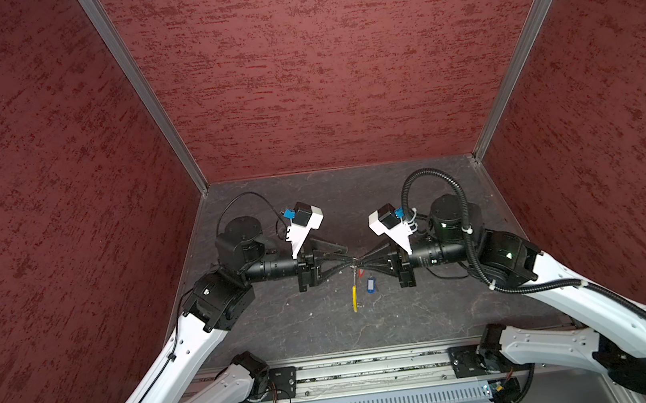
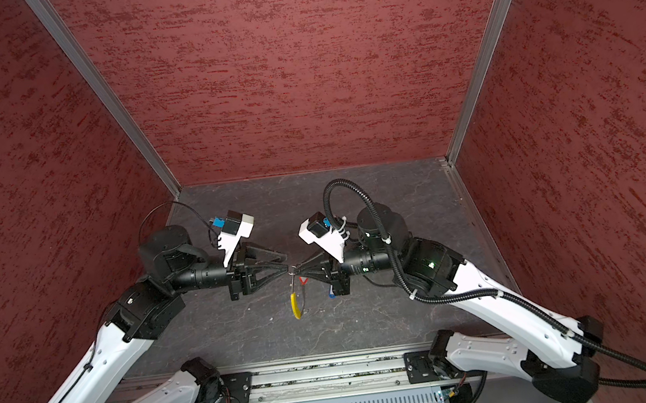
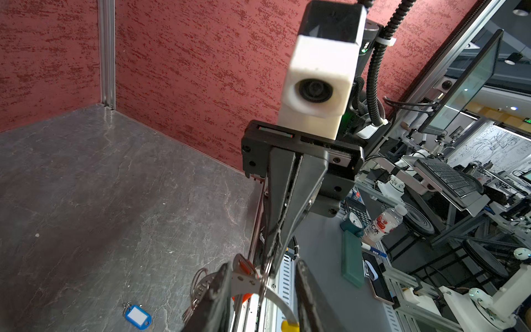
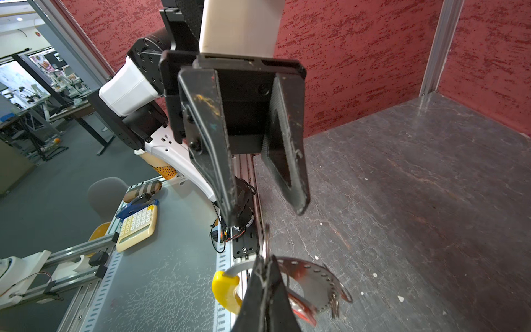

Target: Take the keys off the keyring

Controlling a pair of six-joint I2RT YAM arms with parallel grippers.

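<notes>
Right fingers (image 1: 359,265) pinched shut on top of the keyring (image 1: 353,298), dangling it over the middle of the surface (image 1: 431,314); left fingers (image 1: 347,265) part open right beside it, gripping nothing I can see. Roughly half done: blue key (image 1: 371,284) lies loose on the surface just right of the keyring, red key (image 1: 361,274) still on it. Left wrist view shows the blue key (image 3: 138,316) whole, right wrist view misses it but shows the gap between the left fingers (image 4: 218,161) clearly.
</notes>
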